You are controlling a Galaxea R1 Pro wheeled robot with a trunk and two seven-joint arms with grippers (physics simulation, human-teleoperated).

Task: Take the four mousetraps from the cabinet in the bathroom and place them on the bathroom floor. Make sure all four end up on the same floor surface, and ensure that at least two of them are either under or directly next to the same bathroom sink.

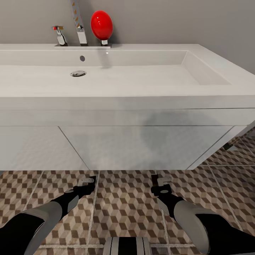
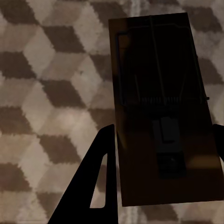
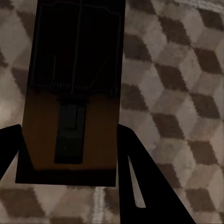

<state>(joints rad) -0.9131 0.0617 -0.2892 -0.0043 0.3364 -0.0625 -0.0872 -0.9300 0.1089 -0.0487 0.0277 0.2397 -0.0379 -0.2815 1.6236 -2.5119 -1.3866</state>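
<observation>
White sink (image 1: 117, 102) with its vanity front fills the upper head view, faucet (image 1: 81, 33) and a red egg-shaped thing (image 1: 102, 24) at the back edge. Patterned tile floor (image 1: 124, 209) runs below and in front of it.

Both arms reach down low over the tiles just in front of the vanity. Left gripper (image 1: 86, 182) is clamped on a mousetrap (image 2: 161, 112); the left wrist view has the dark brown slab sitting between the fingers (image 2: 93, 186), spring and bar visible, floor right behind it. Right gripper (image 1: 161, 182) is likewise closed on a second mousetrap (image 3: 74, 88), held between its fingers (image 3: 140, 186) over the tiles. Can't tell if either trap is touching the floor yet, though both look close.

Step in hand, as I read it: setting two traps on the floor next to the sink. Next move calls for lowering each until flat on the tile, then opening the fingers and lifting straight off so the slabs don't drag. Remaining traps presumably still to fetch.
</observation>
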